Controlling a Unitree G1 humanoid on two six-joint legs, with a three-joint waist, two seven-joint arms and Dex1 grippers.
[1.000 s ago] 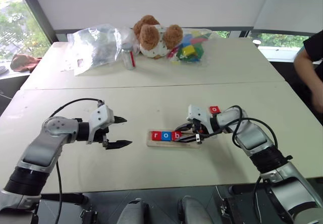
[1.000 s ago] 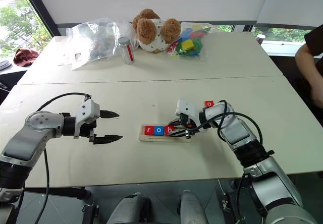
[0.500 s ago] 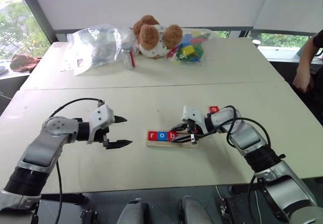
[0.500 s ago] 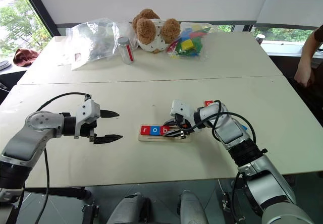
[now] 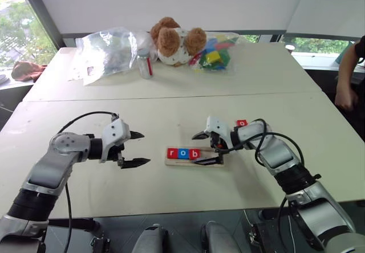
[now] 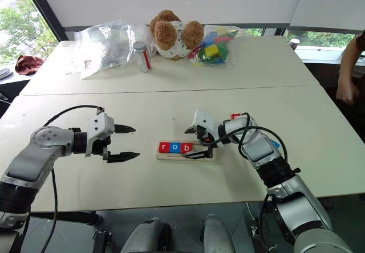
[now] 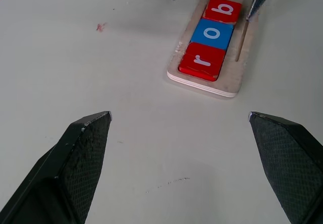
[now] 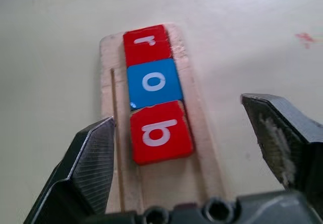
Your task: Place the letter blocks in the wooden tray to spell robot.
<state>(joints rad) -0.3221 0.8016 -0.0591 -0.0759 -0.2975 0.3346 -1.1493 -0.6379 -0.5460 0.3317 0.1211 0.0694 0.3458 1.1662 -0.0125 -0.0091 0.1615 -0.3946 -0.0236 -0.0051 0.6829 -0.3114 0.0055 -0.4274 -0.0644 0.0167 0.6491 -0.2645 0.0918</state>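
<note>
Our right end effector [image 6: 195, 143] hangs spread over the tray [image 6: 187, 151], just past the "b" [image 8: 160, 132] lying after "r" and "o". The next red tile [image 5: 242, 123] sits beyond the tray, behind the right wrist, nearest that arm. Our left end effector [image 5: 138, 149] is spread too.

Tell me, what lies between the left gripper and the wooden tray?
Nothing: bare table separates the left gripper from the wooden tray, seen in the left wrist view.
</note>
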